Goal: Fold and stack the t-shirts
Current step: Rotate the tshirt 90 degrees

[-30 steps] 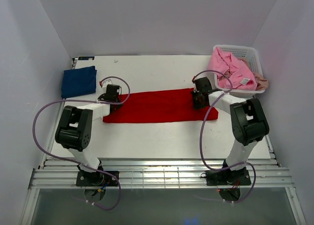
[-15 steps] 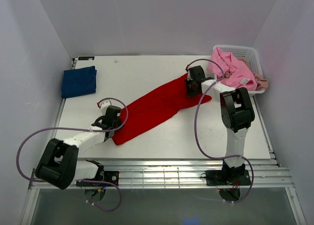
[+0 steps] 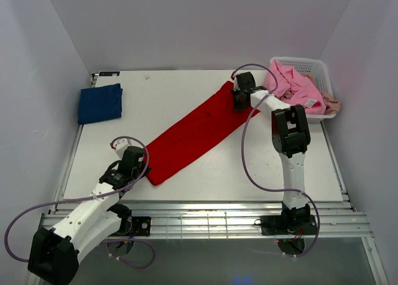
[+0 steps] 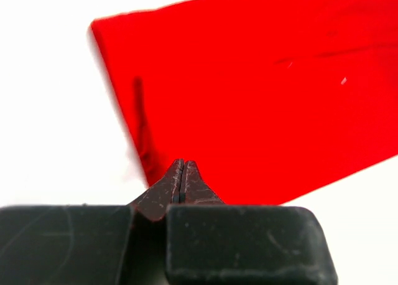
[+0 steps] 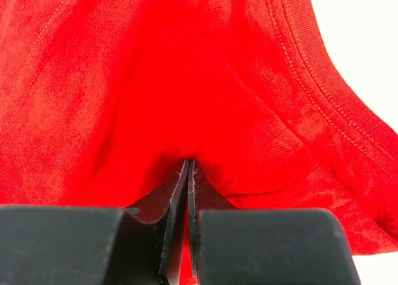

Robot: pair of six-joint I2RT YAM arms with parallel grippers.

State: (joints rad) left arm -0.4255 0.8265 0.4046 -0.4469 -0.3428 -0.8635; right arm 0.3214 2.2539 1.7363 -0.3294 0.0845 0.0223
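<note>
From near edge to far-right corner of the counter, the red t-shirt lies diagonal. The left claw pinches its near end, the right claw its far end.

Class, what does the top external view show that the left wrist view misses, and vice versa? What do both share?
Top external only: the navy t-shirt, the basket of pink t-shirts, the right pincer at the far end of the red t-shirt. Left wrist only: the left pincer's tips up close, pressed shut at the cloth's edge. Shared: the left pincer and the red t-shirt on the white table.
</note>
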